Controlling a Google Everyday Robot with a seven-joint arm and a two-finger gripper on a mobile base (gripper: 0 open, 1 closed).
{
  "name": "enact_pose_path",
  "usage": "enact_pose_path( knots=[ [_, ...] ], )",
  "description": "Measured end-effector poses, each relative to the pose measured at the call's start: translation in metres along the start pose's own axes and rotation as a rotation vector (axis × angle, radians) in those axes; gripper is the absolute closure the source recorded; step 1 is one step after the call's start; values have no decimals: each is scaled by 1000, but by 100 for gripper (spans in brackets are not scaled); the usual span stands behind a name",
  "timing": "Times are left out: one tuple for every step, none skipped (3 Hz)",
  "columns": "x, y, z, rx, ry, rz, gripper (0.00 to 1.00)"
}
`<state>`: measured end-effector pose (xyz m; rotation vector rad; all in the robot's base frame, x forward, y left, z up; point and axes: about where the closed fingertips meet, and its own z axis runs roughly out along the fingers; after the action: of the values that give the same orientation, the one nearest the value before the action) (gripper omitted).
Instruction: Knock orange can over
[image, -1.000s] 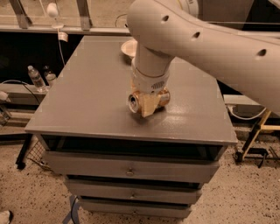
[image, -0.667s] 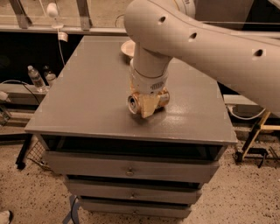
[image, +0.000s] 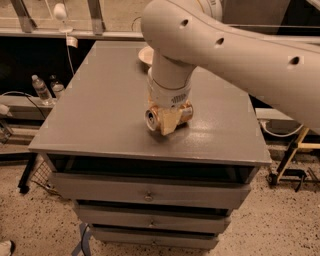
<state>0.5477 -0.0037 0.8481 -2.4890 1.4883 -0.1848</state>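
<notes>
— Where is the gripper (image: 169, 121)?
— Down on the grey cabinet top (image: 100, 110), letting go of the orange can (image: 153, 119).
— And the can?
— Between its fingers, lying sideways; a white bowl (image: 145, 54) sits behind the wrist.

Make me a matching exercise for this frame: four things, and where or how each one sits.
1. shiny orange-gold aluminium can
2. shallow white bowl
3. robot's two-finger gripper
4. clear plastic water bottles

A. far edge of the grey cabinet top
B. left of the cabinet, lower than its top
C. lying on its side
D. down at the can

Pairs: 1-C, 2-A, 3-D, 4-B
</notes>
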Motion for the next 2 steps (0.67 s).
enact_pose_path(
  knots=[
    [0,0,0,-1,0,-1,17],
    [-1,1,1,-2,1,-3,0]
  ],
)
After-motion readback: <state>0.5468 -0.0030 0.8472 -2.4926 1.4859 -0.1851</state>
